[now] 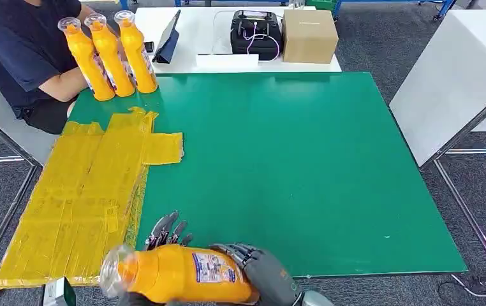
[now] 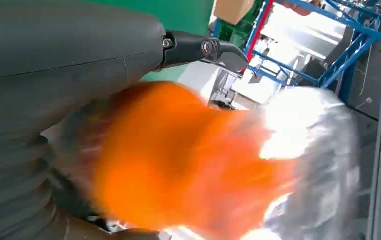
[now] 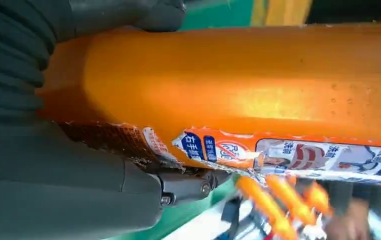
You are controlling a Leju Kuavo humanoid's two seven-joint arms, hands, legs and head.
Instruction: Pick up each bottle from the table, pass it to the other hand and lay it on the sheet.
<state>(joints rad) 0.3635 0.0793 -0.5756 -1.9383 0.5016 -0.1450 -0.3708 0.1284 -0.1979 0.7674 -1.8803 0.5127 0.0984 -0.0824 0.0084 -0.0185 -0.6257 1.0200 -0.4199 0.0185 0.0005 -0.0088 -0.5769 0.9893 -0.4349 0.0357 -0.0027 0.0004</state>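
Observation:
An orange bottle [image 1: 183,275] with a clear cap lies sideways in the air over the table's near edge, cap toward the yellow sheet [image 1: 81,191]. My right hand [image 1: 263,271] grips its base end; up close the bottle [image 3: 238,80] is sharp against that hand [image 3: 53,175]. My left hand [image 1: 167,233] is behind the bottle's neck end with its fingers spread out past it. In the left wrist view the bottle [image 2: 178,160] is a blur between the thumb [image 2: 203,47] and the palm. Three more orange bottles [image 1: 106,57] stand upright at the sheet's far end.
A person in a dark shirt [image 1: 17,51] sits at the far left with an arm behind the standing bottles. Beyond the green mat [image 1: 291,166], a white table holds a tablet [image 1: 167,38], a black device [image 1: 255,33] and a cardboard box [image 1: 309,35].

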